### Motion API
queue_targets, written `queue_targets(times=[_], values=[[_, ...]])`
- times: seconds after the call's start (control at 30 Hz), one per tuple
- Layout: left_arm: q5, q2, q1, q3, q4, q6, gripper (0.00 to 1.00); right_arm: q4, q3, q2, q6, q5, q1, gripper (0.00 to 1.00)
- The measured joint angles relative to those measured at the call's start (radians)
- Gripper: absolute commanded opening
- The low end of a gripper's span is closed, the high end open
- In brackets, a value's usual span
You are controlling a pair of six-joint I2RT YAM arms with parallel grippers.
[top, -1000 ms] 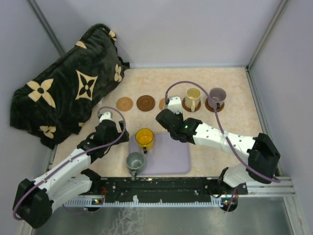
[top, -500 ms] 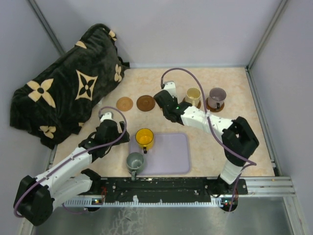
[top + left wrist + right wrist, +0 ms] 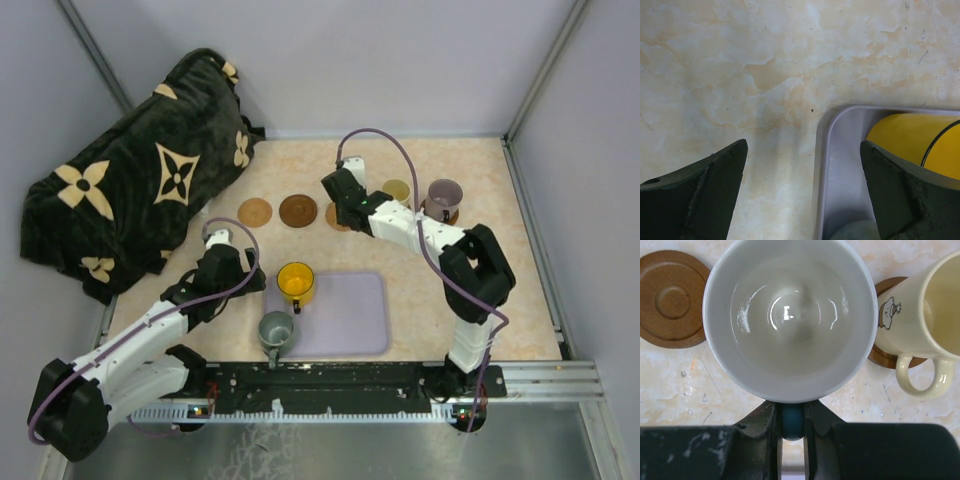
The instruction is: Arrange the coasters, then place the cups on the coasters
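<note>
At the far side of the table [image 3: 480, 270], the right gripper [image 3: 791, 412] pinches the blue handle [image 3: 791, 424] of a white mug [image 3: 792, 320], its jaws nearly closed around it. The mug's open mouth faces the wrist camera, and it cannot be told whether its base rests on anything. Just left of the mug lies a bare dark brown coaster [image 3: 672, 300], with a bare light tan coaster [image 3: 255, 212] beyond it. A third coaster [image 3: 333, 214] shows partly from under the right gripper in the overhead view. To the mug's right, a cream mug [image 3: 920, 305] stands on a dark coaster [image 3: 885, 360], and a purple mug [image 3: 444, 195] sits on the end coaster [image 3: 430, 214] farther right. The left gripper [image 3: 802, 195] hangs empty with jaws spread wide over the far left corner of a lavender tray [image 3: 822, 150]. On the tray stand a yellow mug [image 3: 296, 283] and a grey-green mug [image 3: 276, 328]. A black blanket [image 3: 140, 190] with tan flowers is heaped at the far left.
</note>
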Motion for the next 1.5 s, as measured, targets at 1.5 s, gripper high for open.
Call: queue_targets(times=[1.5], values=[[0.008, 0.015, 0.000, 0.000, 0.000, 0.003, 1.00, 0.021, 0.033, 0.109, -0.006, -0.018, -0.001, 0.00]])
